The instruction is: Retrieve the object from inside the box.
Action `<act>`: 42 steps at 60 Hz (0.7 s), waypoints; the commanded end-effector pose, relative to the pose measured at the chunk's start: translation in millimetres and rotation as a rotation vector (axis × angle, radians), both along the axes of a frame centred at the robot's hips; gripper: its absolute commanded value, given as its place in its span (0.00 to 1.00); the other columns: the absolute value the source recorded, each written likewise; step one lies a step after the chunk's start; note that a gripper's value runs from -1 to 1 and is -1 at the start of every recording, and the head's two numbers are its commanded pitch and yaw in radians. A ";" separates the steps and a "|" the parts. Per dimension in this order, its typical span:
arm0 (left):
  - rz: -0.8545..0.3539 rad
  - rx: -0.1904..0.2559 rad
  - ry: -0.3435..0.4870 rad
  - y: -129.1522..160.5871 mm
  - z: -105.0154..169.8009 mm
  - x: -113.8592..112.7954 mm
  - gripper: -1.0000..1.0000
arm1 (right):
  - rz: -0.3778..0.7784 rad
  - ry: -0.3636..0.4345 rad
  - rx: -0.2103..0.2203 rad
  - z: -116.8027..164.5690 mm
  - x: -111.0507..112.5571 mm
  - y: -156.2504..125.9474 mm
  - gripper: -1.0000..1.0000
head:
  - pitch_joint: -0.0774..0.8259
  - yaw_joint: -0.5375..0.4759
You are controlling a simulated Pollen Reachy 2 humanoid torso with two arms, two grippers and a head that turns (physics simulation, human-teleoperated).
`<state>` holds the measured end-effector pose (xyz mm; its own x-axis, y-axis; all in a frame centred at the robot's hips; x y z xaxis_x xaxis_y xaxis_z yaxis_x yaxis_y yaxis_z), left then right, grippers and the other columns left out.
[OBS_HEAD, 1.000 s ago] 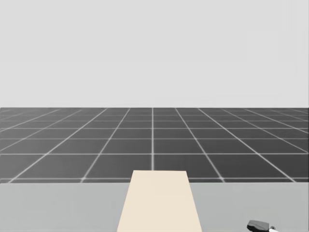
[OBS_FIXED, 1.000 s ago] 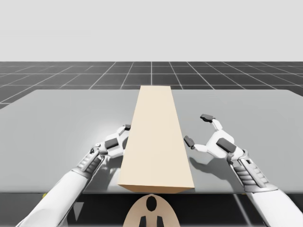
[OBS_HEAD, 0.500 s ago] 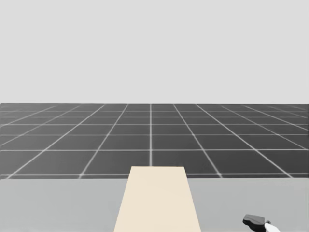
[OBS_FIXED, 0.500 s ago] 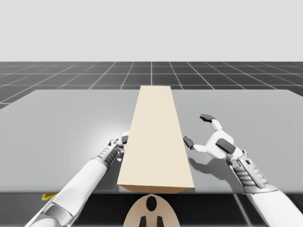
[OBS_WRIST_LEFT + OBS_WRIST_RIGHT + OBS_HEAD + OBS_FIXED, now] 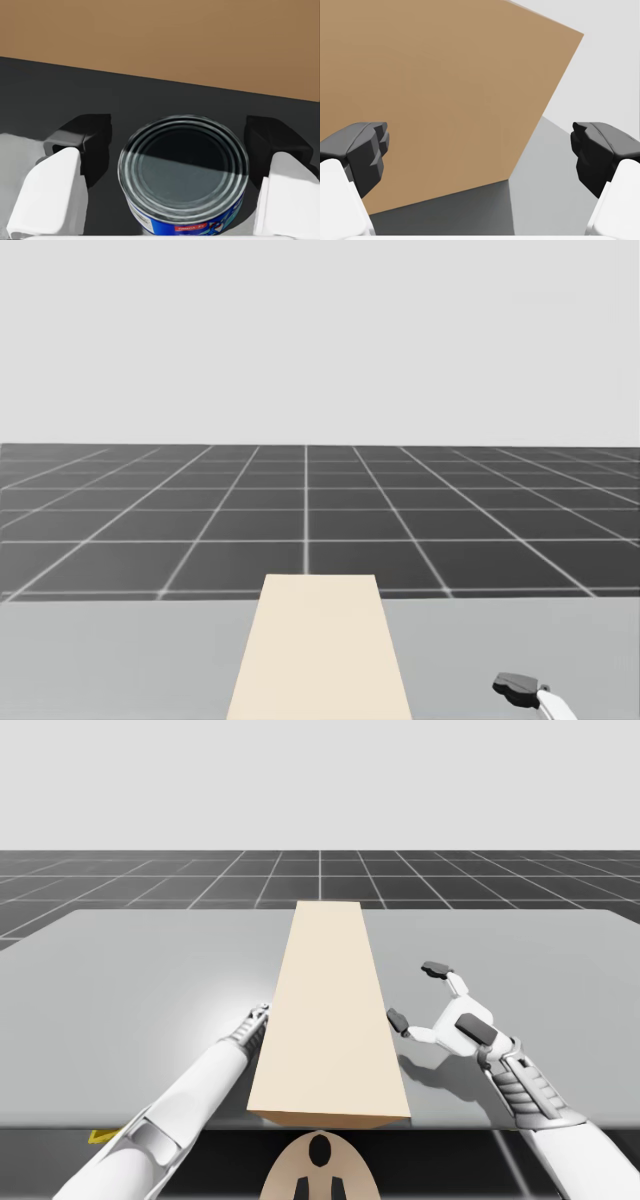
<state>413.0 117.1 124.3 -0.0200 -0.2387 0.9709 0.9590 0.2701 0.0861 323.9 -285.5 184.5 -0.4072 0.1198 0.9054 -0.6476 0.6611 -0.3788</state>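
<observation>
**Left gripper around a can inside the box, right gripper open beside it**

A grey table [image 5: 120, 980] carries a long tan box [image 5: 330, 1010], lying lengthwise away from me at the middle of the table.

On the left of the high view, my left arm [image 5: 195, 1095] stretches forward from the near edge, and its wrist meets the box's left side.

In the left wrist view, the left gripper [image 5: 176, 136] is in the box's dark interior. A can [image 5: 182, 170] stands upright between its fingers [image 5: 85, 145]. The can has a ringed silver top and a blue label, and shadow covers the far part of its top. The fingers are spread apart, one on each side of the can, with a dark gap between each finger and the can. Beyond the can is a brown inner wall of the box.

To the right of the box, the right gripper [image 5: 417, 993] hovers above the table, near the box's right side and apart from it. Its fingers are spread wide and hold nothing. In the right wrist view, the box's tan side lies ahead of that gripper.
</observation>
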 end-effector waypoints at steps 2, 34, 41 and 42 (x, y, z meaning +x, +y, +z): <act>-0.054 0.052 0.079 -0.3 -22.6 -8.9 0.96 | 0.000 0.000 -0.004 -0.8 0.1 0.0 0.00 | 0.14 0.50; 0.132 0.045 0.040 97.2 -3.6 -21.8 1.00 | -0.007 -0.003 0.001 -0.6 1.1 -2.2 0.00 | 0.14 0.50; 0.188 0.040 0.006 130.8 7.7 -32.1 1.00 | -0.008 -0.005 0.000 -0.5 1.5 -4.0 0.00 | 0.14 0.50; 0.195 0.037 0.001 136.3 10.3 -34.6 1.00 | -0.008 -0.006 0.001 -0.4 1.5 -4.5 0.00 | 0.14 0.50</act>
